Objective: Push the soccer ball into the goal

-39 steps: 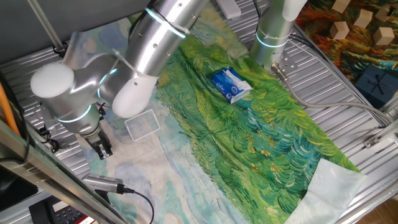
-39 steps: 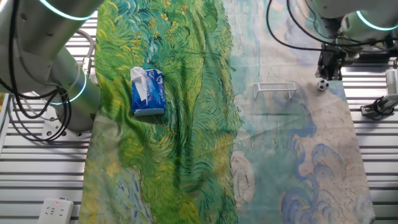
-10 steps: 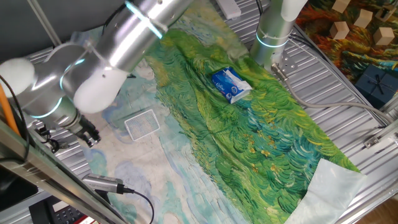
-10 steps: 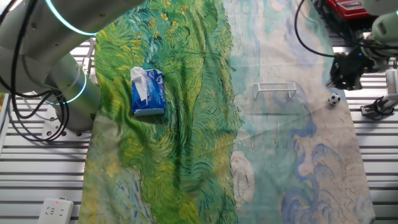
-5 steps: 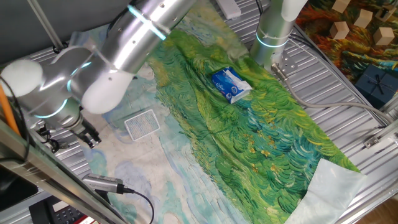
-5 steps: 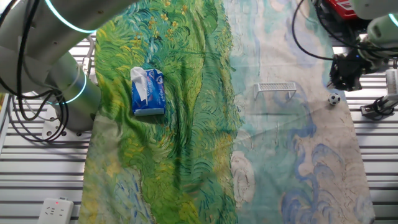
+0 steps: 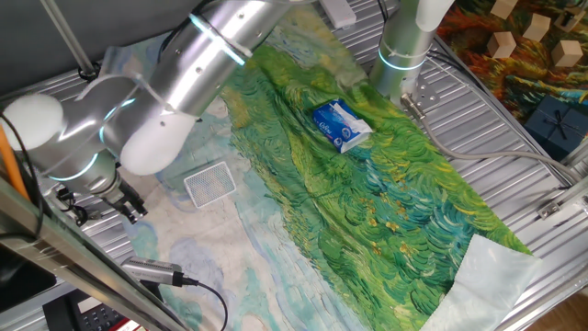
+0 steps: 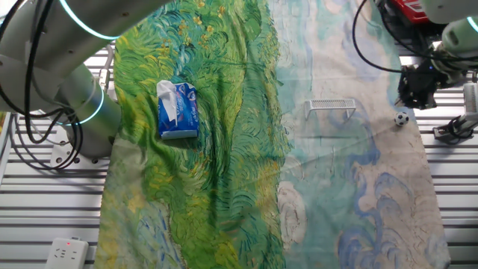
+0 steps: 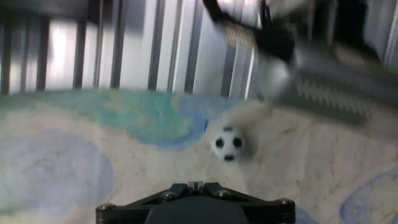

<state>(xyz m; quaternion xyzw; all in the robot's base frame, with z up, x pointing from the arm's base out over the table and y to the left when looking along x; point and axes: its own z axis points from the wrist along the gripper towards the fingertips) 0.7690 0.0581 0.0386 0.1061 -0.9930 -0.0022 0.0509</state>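
The soccer ball [image 8: 402,118] is a tiny white ball with black patches on the pale cloth near its right edge. It also shows in the hand view [image 9: 228,143], just ahead of the fingertips. The goal [image 8: 332,106] is a small white mesh frame to the ball's left, and it shows in both fixed views [image 7: 209,182]. My gripper [image 8: 416,94] hangs just beside the ball, on the side toward the goal, shut and empty [image 9: 194,185]. In one fixed view the gripper [image 7: 129,207] is left of the goal and the ball is hidden.
A blue-and-white packet [image 8: 177,110] lies on the green part of the cloth [image 7: 340,125]. A grey device with a cable [image 8: 455,128] lies on the slatted table just past the cloth edge, close to the ball [image 9: 323,81].
Since 3.9 s ago the ball has rolled away from the goal toward the cloth edge, and my gripper has followed it. In the last second the gripper has barely shifted.
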